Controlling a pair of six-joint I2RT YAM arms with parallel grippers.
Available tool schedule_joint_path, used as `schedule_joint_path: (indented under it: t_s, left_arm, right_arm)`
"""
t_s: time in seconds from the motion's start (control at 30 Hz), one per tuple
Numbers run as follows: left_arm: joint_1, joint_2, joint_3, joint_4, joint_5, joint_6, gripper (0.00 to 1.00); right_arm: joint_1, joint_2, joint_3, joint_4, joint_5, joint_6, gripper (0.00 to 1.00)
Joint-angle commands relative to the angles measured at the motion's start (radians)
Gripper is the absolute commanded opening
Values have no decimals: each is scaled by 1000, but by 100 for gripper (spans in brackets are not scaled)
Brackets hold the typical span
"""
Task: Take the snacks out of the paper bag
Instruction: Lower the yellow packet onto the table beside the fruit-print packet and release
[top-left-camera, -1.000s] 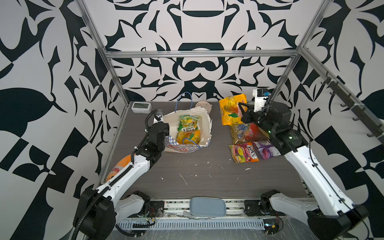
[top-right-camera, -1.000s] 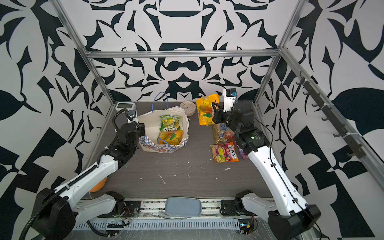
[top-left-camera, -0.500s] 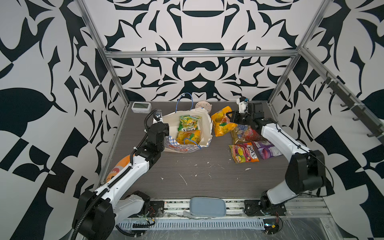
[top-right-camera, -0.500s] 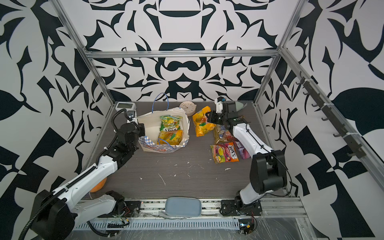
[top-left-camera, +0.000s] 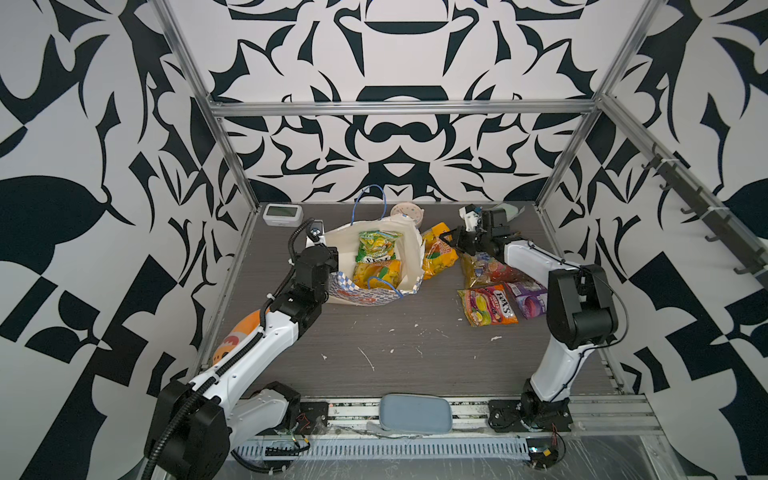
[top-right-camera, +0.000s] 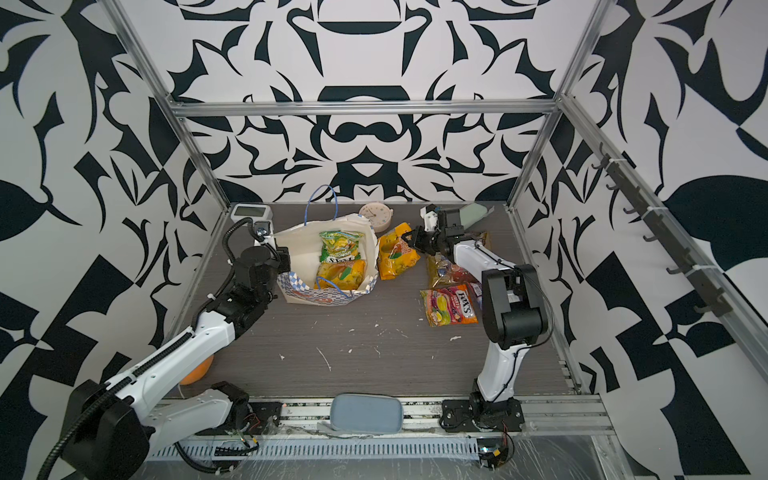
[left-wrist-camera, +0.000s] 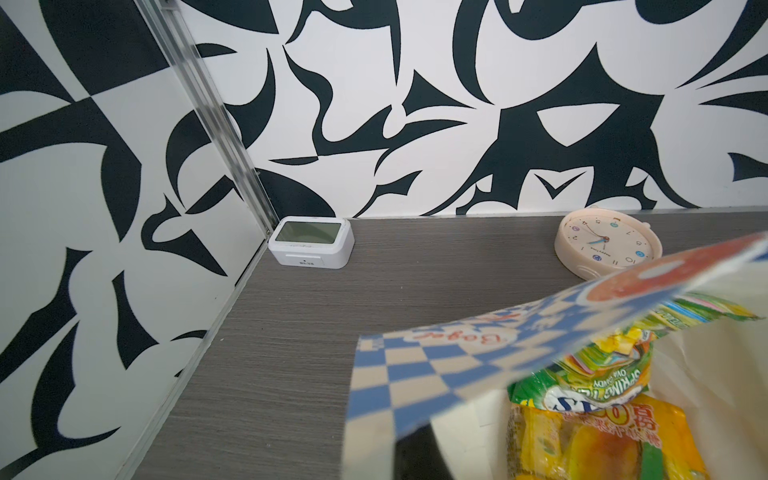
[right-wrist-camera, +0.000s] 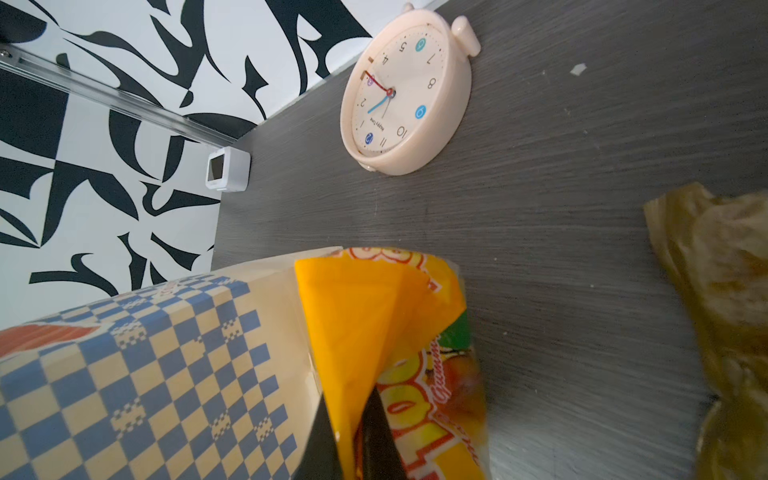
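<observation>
The paper bag (top-left-camera: 409, 266) (top-right-camera: 299, 253) lies open on the table. Inside lie a green-yellow snack packet (top-left-camera: 376, 249) (left-wrist-camera: 594, 382) and a yellow-orange one (top-left-camera: 376, 276) (left-wrist-camera: 582, 444). My left gripper (top-left-camera: 332, 253) is shut on the bag's left rim; the checked rim (left-wrist-camera: 415, 365) partly hides its jaws in the left wrist view. My right gripper (top-left-camera: 446, 241) (right-wrist-camera: 349, 419) is shut on another yellow-orange packet (top-left-camera: 436, 259) (right-wrist-camera: 374, 324), low beside the bag's right wall. A clear multicoloured pack (top-left-camera: 488, 268), a pink-orange FOX'S packet (top-left-camera: 488, 305) and a purple packet (top-left-camera: 530, 297) lie on the right.
A white digital clock (top-left-camera: 282, 214) and a round cream alarm clock (top-left-camera: 409, 212) stand at the back. A mint green case (top-left-camera: 509, 210) sits behind the right arm. An orange plush fish (top-left-camera: 232, 340) lies under the left arm. A grey-blue pad (top-left-camera: 415, 412) is at the front edge.
My right arm has folded down and moved left, bringing the yellow-orange packet from up in the air to the table beside the bag. The left arm has stayed put.
</observation>
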Motion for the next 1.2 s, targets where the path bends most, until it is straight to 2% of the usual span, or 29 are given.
schedule_joint_path:
  t_s: [0.0, 0.07, 0.27, 0.47, 0.77, 1.17]
  left_arm:
    - [7, -27, 7, 18, -14, -16, 0]
    - [8, -40, -4, 29, -18, -9, 0]
    - [8, -45, -12, 39, -25, -1, 0]
    - [7, -53, -23, 41, -34, -13, 0]
    - [7, -56, -30, 45, -32, -15, 0]
    - [8, -60, -29, 35, -25, -18, 0]
  right_arm:
    - [-8, -43, 56, 69, 7, -7, 0]
    - [-10, -42, 67, 5, 57, -58, 0]
    - [-14, 8, 117, -125, 95, -125, 0]
    - [-15, 7, 132, -185, 160, -171, 19]
    - [-20, -18, 139, -236, 222, -205, 27]
    - [-22, -45, 208, -389, 321, -242, 37]
